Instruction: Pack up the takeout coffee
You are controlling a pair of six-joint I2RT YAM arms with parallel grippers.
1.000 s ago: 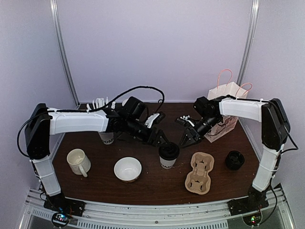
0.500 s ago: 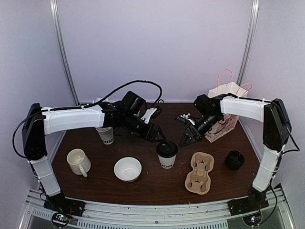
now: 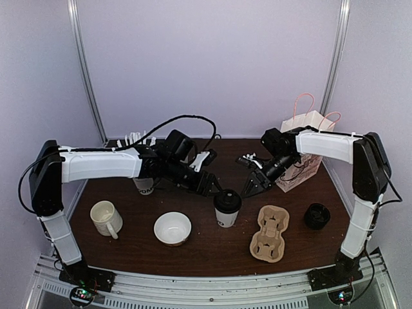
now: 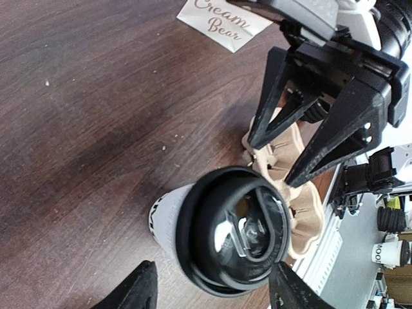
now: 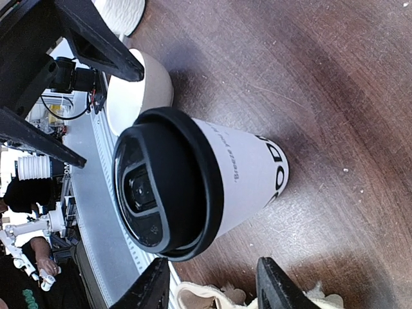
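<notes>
One takeout coffee cup [image 3: 227, 208], white with a black lid and black lettering, stands upright on the dark table. It also shows in the left wrist view [image 4: 219, 235] and the right wrist view [image 5: 212, 174]. No second lidded cup is on the table. My left gripper [image 3: 214, 187] is open, just up-left of the cup, with its fingers [image 4: 212, 267] apart on either side of the lid and not touching it. My right gripper [image 3: 247, 190] is open, just up-right of the cup, and empty [image 5: 214, 261]. A tan cardboard cup carrier [image 3: 270, 233] lies to the right of the cup.
A white paper bag [image 3: 302, 151] with pink handles stands at the back right. A black lid stack [image 3: 317, 215] sits right of the carrier. A white bowl [image 3: 172, 228] and a handled mug [image 3: 106, 217] sit front left. A lidless paper cup stack [image 3: 145, 185] stands behind the left arm.
My left gripper has shifted a little left near the lidded cup. The cup stands where it was. The right gripper has hardly moved.
</notes>
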